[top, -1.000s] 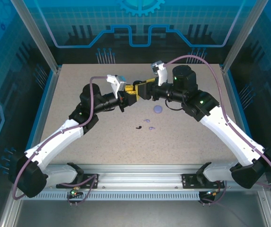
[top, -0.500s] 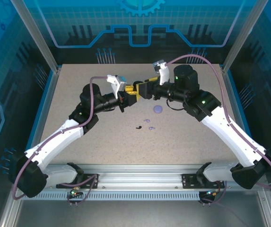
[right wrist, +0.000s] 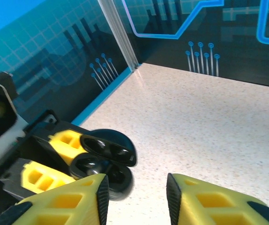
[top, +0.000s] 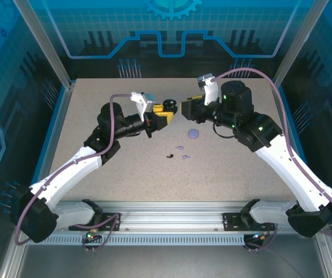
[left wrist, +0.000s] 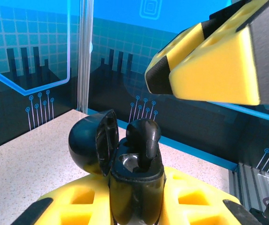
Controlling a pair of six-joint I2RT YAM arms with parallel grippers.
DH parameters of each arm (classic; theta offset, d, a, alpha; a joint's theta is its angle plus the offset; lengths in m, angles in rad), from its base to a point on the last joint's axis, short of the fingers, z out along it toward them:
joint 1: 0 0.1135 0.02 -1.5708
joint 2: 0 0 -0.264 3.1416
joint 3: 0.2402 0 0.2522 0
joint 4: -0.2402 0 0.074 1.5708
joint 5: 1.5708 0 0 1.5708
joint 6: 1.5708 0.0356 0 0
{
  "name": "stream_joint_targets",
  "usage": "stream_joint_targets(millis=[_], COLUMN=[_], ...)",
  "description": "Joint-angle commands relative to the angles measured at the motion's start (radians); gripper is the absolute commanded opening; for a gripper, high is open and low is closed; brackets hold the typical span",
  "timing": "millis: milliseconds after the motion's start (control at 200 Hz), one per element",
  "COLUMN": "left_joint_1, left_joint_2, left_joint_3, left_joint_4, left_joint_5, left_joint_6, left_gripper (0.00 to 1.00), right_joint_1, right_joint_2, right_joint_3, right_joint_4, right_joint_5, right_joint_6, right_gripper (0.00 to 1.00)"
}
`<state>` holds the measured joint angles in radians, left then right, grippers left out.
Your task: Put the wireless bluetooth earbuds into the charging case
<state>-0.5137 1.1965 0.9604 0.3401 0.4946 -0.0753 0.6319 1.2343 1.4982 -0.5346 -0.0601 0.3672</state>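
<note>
The left fingers (left wrist: 190, 194) are clamped on the base of the black case (left wrist: 134, 183), holding it up off the worktop (top: 96, 110) with its lid (left wrist: 89, 145) swung open. A black earbud (left wrist: 143, 138) stands in a well just above those fingers. Its stem is down and its head proud, so it is perhaps not fully seated. The right fingers (right wrist: 197, 199) sit just beside the case, partly open with nothing between them. Below both sets of fingers, a second black earbud (top: 169, 156) and two lavender earbuds (top: 180, 149) lie loose on the worktop near the lavender case (top: 193, 134). The earbuds look light, hard and glossy — likely to squirt out of a hard pinch. I'd take the next one across its bulb, stem left free, with gentle pressure.
</note>
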Motion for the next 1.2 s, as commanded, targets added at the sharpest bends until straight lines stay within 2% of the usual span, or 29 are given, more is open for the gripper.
stream_joint_targets(millis=[0,125,625,1010,1195], left_joint_1=[-0.008,-0.007,-0.008,-0.013,-0.019], left_joint_2=[-0.028,-0.027,-0.018,-0.003,0.002], left_joint_3=[0.014,0.014,0.024,0.041,0.045], left_joint_4=[0.009,0.014,0.008,0.000,-0.001], left_joint_5=[0.038,0.051,0.098,0.149,0.176], left_joint_6=[0.019,0.019,0.024,0.022,0.020], left_gripper=[0.21,0.21,0.21,0.21,0.21], right_joint_1=[-0.013,-0.012,-0.007,0.016,0.033], right_joint_2=[0.003,0.023,0.085,0.126,0.148], right_joint_3=[0.034,0.051,0.097,0.150,0.181], right_joint_4=[-0.054,-0.062,-0.084,-0.128,-0.165], right_joint_5=[0.011,-0.011,-0.106,-0.127,-0.088], right_joint_6=[-0.016,-0.019,-0.031,-0.069,-0.092], right_gripper=[0.35,0.32,0.33,0.38,0.42])
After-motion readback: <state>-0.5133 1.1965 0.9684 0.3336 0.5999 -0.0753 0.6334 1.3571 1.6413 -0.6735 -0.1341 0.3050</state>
